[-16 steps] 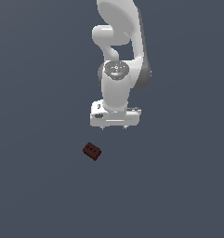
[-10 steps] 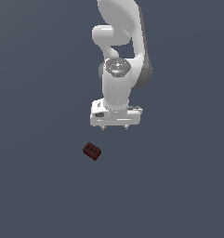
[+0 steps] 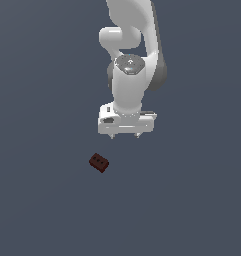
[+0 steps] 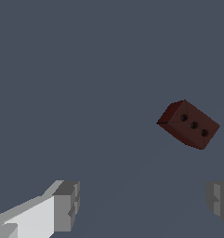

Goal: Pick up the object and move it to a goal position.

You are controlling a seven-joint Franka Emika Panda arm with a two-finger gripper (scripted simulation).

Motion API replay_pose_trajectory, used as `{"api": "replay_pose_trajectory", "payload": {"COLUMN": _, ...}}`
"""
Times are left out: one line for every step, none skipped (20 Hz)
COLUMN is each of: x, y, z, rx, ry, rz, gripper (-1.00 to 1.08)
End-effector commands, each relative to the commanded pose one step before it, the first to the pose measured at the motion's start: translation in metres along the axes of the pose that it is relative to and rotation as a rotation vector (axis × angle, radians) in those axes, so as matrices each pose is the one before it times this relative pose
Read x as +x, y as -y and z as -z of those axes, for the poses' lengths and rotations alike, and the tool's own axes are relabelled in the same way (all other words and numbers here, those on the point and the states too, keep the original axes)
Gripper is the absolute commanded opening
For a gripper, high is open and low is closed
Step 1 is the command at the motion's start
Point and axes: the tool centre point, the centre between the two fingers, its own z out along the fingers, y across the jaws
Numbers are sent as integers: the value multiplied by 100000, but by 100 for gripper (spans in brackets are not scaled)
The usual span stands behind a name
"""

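The object is a small dark reddish-brown block with three dark holes on one face, lying on the grey floor. It also shows in the wrist view. My white gripper hangs above the floor, apart from the block, toward the exterior view's right and farther back. Its jaws stand wide apart and hold nothing. In the wrist view the two grey fingertips flank an empty gap, with the block beyond them, off to one side.
The plain grey floor spreads all around. The white arm rises behind the gripper. No other objects show.
The gripper has moved slightly toward the exterior view's right and a little higher. The block has not moved.
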Motion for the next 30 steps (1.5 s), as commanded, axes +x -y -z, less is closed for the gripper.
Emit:
{"api": "replay_pose_trajectory", "payload": {"x": 38, "y": -139, "z": -139, "rx": -30, "ry": 115, "rz": 890, "gripper": 100}}
{"api": "replay_pose_trajectory", "payload": {"x": 46, "y": -73, "z": -52, "rx": -24, "ry": 4, "rz": 662, "gripper": 100}}
{"api": "replay_pose_trajectory", "payload": {"x": 54, "y": -88, "z": -63, "rx": -28, "ry": 6, "rz": 778, "gripper": 100}}
{"api": "replay_pose_trajectory", "payload": {"x": 57, "y": -102, "z": -81, "rx": -26, "ry": 19, "rz": 889, "gripper": 100}}
{"api": "replay_pose_trajectory", "payload": {"x": 58, "y": -119, "z": -101, "rx": -24, "ry": 35, "rz": 997, "gripper": 100}}
{"api": "replay_pose_trajectory", "payload": {"x": 60, "y": -134, "z": -119, "rx": -21, "ry": 47, "rz": 1106, "gripper": 100}}
{"api": "replay_pose_trajectory", "payload": {"x": 64, "y": -149, "z": -132, "rx": -21, "ry": 53, "rz": 1212, "gripper": 100}}
{"api": "replay_pose_trajectory", "payload": {"x": 68, "y": -162, "z": -140, "rx": -22, "ry": 53, "rz": 1323, "gripper": 100}}
{"api": "replay_pose_trajectory", "payload": {"x": 73, "y": -177, "z": -149, "rx": -24, "ry": 52, "rz": 1439, "gripper": 100}}
{"api": "replay_pose_trajectory", "payload": {"x": 75, "y": -192, "z": -161, "rx": -23, "ry": 55, "rz": 1554, "gripper": 100}}
{"api": "replay_pose_trajectory", "payload": {"x": 75, "y": -209, "z": -175, "rx": -19, "ry": 61, "rz": 1666, "gripper": 100}}
{"api": "replay_pose_trajectory", "payload": {"x": 75, "y": -224, "z": -189, "rx": -16, "ry": 66, "rz": 1782, "gripper": 100}}
{"api": "replay_pose_trajectory", "payload": {"x": 74, "y": -241, "z": -202, "rx": -12, "ry": 69, "rz": 1896, "gripper": 100}}
{"api": "replay_pose_trajectory", "payload": {"x": 72, "y": -257, "z": -214, "rx": -8, "ry": 72, "rz": 2013, "gripper": 100}}
{"api": "replay_pose_trajectory", "payload": {"x": 68, "y": -275, "z": -228, "rx": -2, "ry": 74, "rz": 2126, "gripper": 100}}
{"api": "replay_pose_trajectory", "payload": {"x": 63, "y": -291, "z": -242, "rx": 4, "ry": 77, "rz": 2242, "gripper": 100}}
{"api": "replay_pose_trajectory", "payload": {"x": 56, "y": -300, "z": -249, "rx": 11, "ry": 76, "rz": 2294, "gripper": 100}}
{"api": "replay_pose_trajectory", "payload": {"x": 46, "y": -301, "z": -250, "rx": 18, "ry": 73, "rz": 2293, "gripper": 100}}
{"api": "replay_pose_trajectory", "payload": {"x": 36, "y": -303, "z": -251, "rx": 24, "ry": 70, "rz": 2290, "gripper": 100}}
{"api": "replay_pose_trajectory", "payload": {"x": 27, "y": -303, "z": -252, "rx": 31, "ry": 66, "rz": 2289, "gripper": 100}}
{"api": "replay_pose_trajectory", "payload": {"x": 17, "y": -305, "z": -253, "rx": 37, "ry": 62, "rz": 2286, "gripper": 100}}
{"api": "replay_pose_trajectory", "payload": {"x": 7, "y": -305, "z": -253, "rx": 43, "ry": 58, "rz": 2284, "gripper": 100}}
{"api": "replay_pose_trajectory", "payload": {"x": -2, "y": -305, "z": -254, "rx": 48, "ry": 54, "rz": 2282, "gripper": 100}}
{"api": "replay_pose_trajectory", "payload": {"x": -12, "y": -305, "z": -255, "rx": 53, "ry": 49, "rz": 2279, "gripper": 100}}
{"api": "replay_pose_trajectory", "payload": {"x": -22, "y": -304, "z": -256, "rx": 58, "ry": 44, "rz": 2277, "gripper": 100}}
{"api": "replay_pose_trajectory", "payload": {"x": -31, "y": -303, "z": -257, "rx": 63, "ry": 39, "rz": 2274, "gripper": 100}}
{"api": "replay_pose_trajectory", "payload": {"x": -41, "y": -302, "z": -257, "rx": 68, "ry": 34, "rz": 2272, "gripper": 100}}
{"api": "replay_pose_trajectory", "payload": {"x": -51, "y": -301, "z": -258, "rx": 72, "ry": 28, "rz": 2268, "gripper": 100}}
{"api": "replay_pose_trajectory", "payload": {"x": -60, "y": -299, "z": -259, "rx": 76, "ry": 22, "rz": 2267, "gripper": 100}}
{"api": "replay_pose_trajectory", "payload": {"x": -70, "y": -297, "z": -259, "rx": 79, "ry": 16, "rz": 2264, "gripper": 100}}
